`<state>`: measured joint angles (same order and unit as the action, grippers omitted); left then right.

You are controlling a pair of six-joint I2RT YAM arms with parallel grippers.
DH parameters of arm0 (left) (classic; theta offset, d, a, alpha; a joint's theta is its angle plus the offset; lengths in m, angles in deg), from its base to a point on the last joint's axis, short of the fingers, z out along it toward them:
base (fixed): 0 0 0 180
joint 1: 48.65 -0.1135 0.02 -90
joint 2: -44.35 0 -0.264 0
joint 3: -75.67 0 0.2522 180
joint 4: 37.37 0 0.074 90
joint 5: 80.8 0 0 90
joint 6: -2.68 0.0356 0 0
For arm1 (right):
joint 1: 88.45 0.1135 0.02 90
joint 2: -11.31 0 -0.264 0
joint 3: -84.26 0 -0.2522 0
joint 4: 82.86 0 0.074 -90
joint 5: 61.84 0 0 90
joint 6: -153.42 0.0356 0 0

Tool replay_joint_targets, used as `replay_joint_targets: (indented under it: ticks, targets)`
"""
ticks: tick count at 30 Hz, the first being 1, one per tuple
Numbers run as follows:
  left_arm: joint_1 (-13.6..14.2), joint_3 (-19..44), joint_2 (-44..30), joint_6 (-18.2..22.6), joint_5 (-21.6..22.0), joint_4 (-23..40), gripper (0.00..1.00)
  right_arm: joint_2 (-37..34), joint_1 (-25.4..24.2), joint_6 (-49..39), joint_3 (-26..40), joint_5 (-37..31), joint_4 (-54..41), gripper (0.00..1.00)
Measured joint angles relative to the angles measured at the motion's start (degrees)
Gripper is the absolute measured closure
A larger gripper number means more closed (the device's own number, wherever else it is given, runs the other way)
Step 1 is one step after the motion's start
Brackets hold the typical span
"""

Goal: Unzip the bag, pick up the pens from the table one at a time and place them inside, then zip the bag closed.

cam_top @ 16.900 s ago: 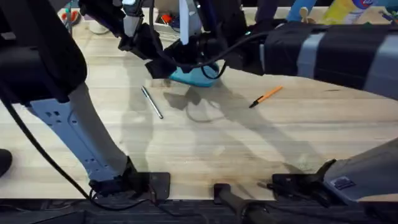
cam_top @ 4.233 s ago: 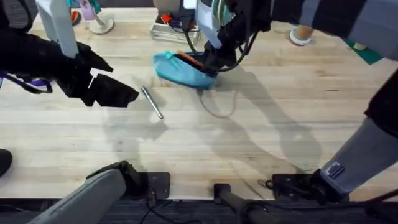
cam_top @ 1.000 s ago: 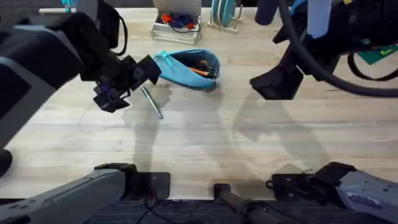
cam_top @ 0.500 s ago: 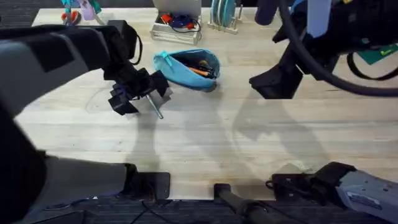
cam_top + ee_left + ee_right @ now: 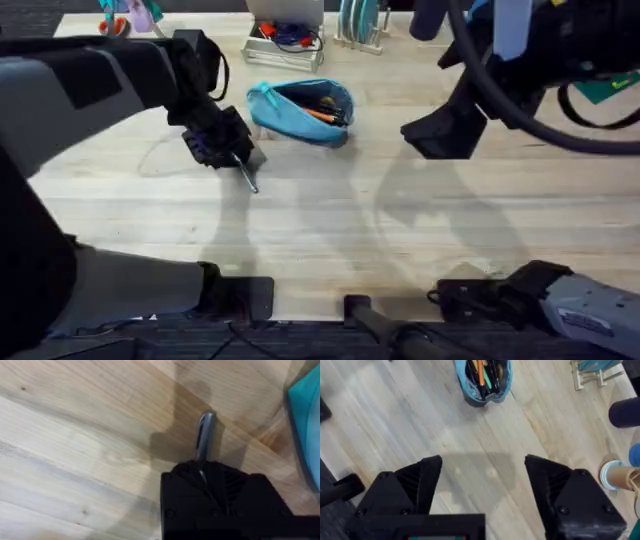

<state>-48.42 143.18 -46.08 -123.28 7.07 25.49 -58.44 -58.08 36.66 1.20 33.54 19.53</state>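
Left end effector (image 5: pixel 232 158) is closed down on the silver pen (image 5: pixel 247 178), left of centre. Grip sits near the pen's end, so the pen may pivot or slip on lifting. Right end effector (image 5: pixel 482 480) hangs wide and empty.

The turquoise bag (image 5: pixel 300 108) lies unzipped on the desk (image 5: pixel 400 230), orange pen (image 5: pixel 318 114) inside; the silver pen (image 5: pixel 246 178) lies just beside it.

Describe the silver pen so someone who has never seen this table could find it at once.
Start at the turquoise bag lying open near the far middle of the wooden table. Just to its near left, the left pincer is closed on a slim silver pen lying on the wood. Unlike the orange pen inside the bag, it is grey metal.
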Motion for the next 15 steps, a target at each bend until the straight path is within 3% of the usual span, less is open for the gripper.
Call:
replay_joint_targets:
  ticks: [8,15]
  targets:
    - [0.02,3.21,0.83,1.81,-0.29,6.07,0.96,0.01,0.0,0.0,0.0,0.0,0.01,0.004]
    - [0.02,14.32,7.05,2.12,-0.69,18.56,0.96,0.01,0.0,0.0,0.0,0.0,0.01,0.003]
